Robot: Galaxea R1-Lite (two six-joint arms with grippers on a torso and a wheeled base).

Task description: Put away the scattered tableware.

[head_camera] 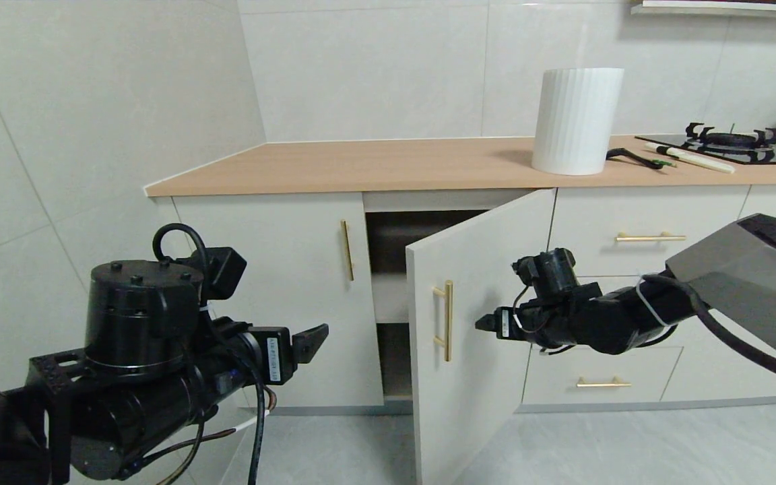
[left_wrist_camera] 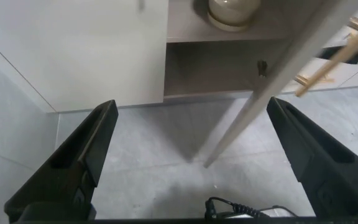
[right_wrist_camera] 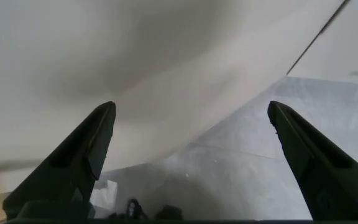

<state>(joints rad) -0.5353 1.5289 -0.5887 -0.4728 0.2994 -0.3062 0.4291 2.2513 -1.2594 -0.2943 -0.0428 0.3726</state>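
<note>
The left gripper (left_wrist_camera: 190, 106) has its jaws spread wide with nothing between them. It hangs low in front of the closed left cabinet door (head_camera: 280, 296), facing the grey floor (left_wrist_camera: 166, 162) and the open cabinet. The right gripper (head_camera: 486, 324) also has its jaws wide and empty. It sits close to the outer face of the open cabinet door (head_camera: 475, 377), just beside the gold handle (head_camera: 446, 320) and not touching it. Inside the cabinet, a pale bowl (left_wrist_camera: 232, 12) rests on the shelf (left_wrist_camera: 229, 34). Up on the table (head_camera: 374, 165) stands a white ribbed container (head_camera: 576, 121). Just to its right lie a black-handled utensil (head_camera: 634, 158) and a pale stick-like utensil (head_camera: 694, 160), near the edge of the stove (head_camera: 731, 141).
</note>
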